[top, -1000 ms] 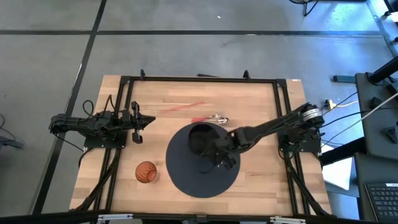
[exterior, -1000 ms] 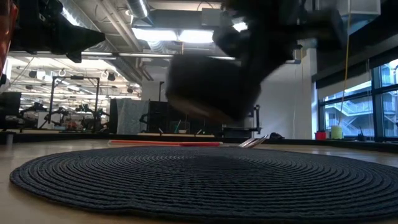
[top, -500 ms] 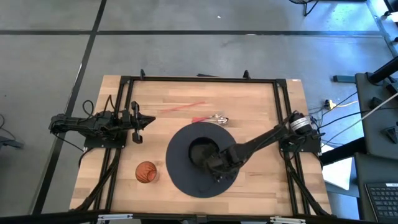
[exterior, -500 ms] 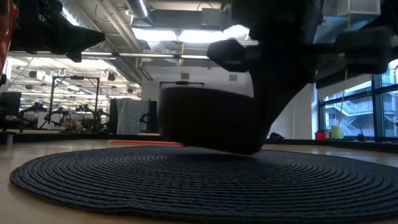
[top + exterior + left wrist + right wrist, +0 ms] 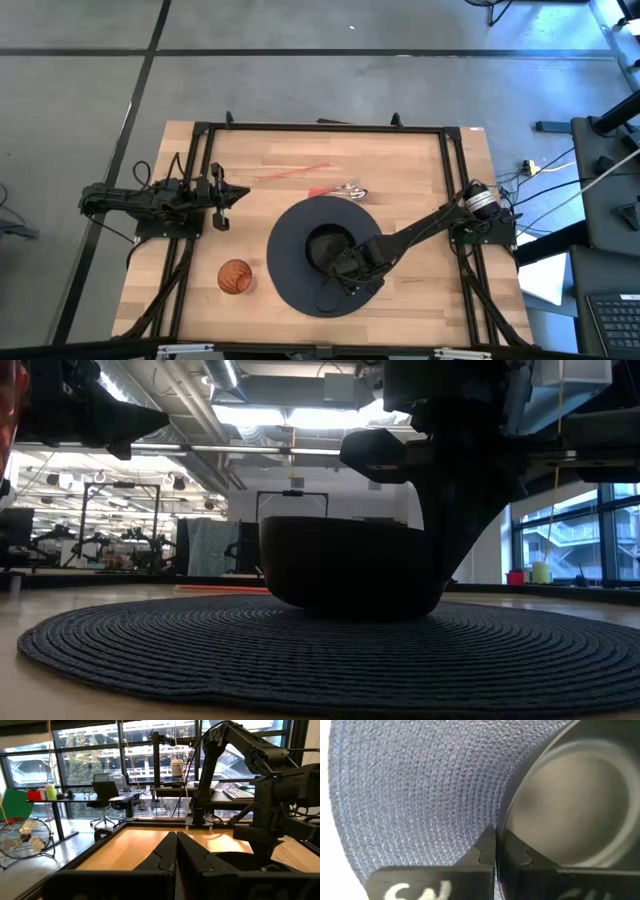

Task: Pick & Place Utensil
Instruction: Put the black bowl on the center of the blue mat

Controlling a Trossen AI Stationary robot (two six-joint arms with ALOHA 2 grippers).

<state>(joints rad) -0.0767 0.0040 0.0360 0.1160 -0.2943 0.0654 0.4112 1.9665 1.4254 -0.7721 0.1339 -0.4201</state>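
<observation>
— So, from above, what do we have on the table [image 5: 420,160]?
— We see a dark bowl [image 5: 327,246] sitting near the middle of the round woven mat [image 5: 290,285], with the right gripper [image 5: 345,272] pinched on its rim. The utensils, a metal piece [image 5: 350,190] and red sticks [image 5: 292,173], lie on the wood just beyond the mat, and an orange cup [image 5: 235,276] stands off the mat's left edge. The left gripper [image 5: 222,196] waits at the table's left side, fingers together

— And at table height?
— We find the bowl [image 5: 350,568] resting flat on the mat [image 5: 200,650], the right arm coming down onto its right side

— From the left wrist?
— We see its two fingers [image 5: 167,852] pressed shut, holding nothing

— From the right wrist?
— We look into the bowl [image 5: 570,810]: a bare, pale bottom, nothing inside that we can tell, and the fingers [image 5: 487,847] clamped narrow across its rim, the mat [image 5: 410,795] alongside
</observation>
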